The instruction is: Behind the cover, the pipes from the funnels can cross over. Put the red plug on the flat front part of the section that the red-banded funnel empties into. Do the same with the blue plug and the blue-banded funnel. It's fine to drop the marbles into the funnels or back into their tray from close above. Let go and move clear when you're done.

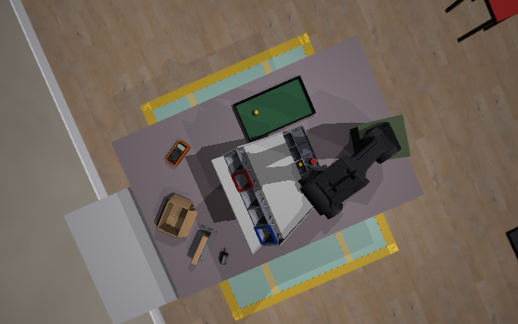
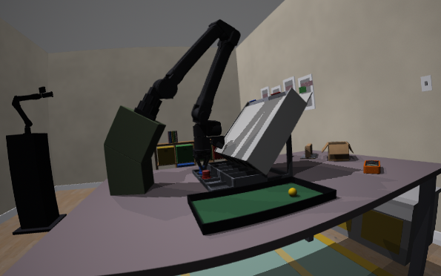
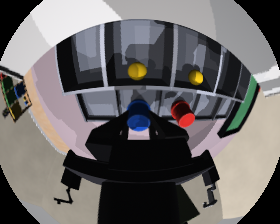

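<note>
Gripper clamped on blue plug: short round cylinder; red plug alike, just beside.

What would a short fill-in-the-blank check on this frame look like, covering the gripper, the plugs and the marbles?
1. The gripper is shut on the ____ plug.
2. The red plug stands on the flat front of a section whose bin holds a ____ marble.
3. The green tray holds ____ marble.
4. The orange multimeter lies on the ____.

Missing words: blue; yellow; one; table
</note>
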